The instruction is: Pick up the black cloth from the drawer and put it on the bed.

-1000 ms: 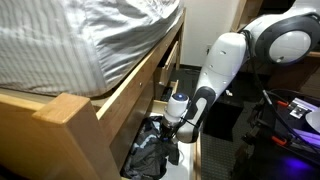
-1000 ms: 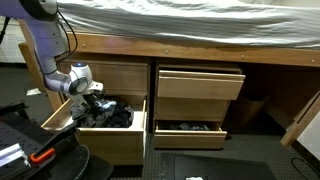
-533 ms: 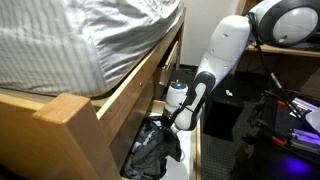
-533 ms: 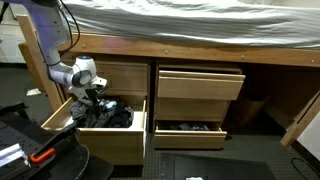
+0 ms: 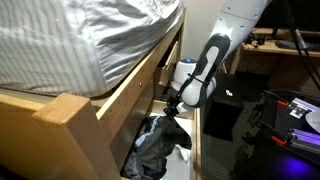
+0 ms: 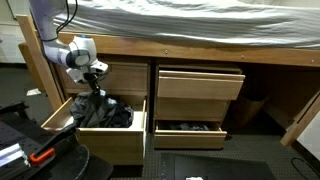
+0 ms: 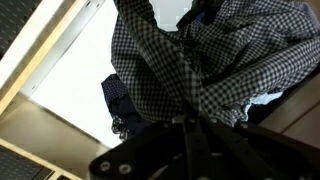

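**Cloth (image 5: 155,148) gripped over drawer (image 6: 112,136), bed (image 5: 90,40) not yet reached**

Fabric is seen pulled to a peak at the gripper (image 5: 172,106), whose jaws are judged clenched on the top fold, while the bulk lies heaped in the open drawer beneath the bed. A high pinch is thought to be favoured so that the load can be cleared over the drawer wall. Drawer, arm and mattress are placed together only in both exterior views. The checked weave (image 7: 200,60) is shown by the wrist view alone.

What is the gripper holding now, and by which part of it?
The gripper holds the black cloth by a bunched top fold; the rest hangs into the drawer.
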### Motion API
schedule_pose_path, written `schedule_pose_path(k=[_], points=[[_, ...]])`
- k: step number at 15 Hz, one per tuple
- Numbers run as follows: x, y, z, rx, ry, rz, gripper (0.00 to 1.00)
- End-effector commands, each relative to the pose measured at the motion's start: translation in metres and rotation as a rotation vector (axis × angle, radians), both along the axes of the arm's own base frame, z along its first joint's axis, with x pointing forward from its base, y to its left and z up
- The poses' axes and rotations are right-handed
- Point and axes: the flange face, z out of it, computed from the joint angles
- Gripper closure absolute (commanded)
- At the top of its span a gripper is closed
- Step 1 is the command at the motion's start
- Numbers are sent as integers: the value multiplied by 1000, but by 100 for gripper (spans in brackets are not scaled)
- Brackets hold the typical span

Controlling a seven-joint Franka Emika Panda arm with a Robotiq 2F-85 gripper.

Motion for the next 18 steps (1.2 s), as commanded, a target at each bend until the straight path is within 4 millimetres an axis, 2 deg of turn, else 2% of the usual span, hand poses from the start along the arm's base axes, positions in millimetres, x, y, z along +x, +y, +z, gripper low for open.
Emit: schedule_pose_path(k=[1, 4, 10, 14, 18], points=[[-28, -14, 71, -39, -65, -89, 100], [-42, -18, 125, -54, -106, -137, 100], [-70, -10, 228, -30, -203, -205, 100], [-70, -16, 267, -28, -324, -255, 100], [-56, -9, 302, -45, -453, -293, 100]])
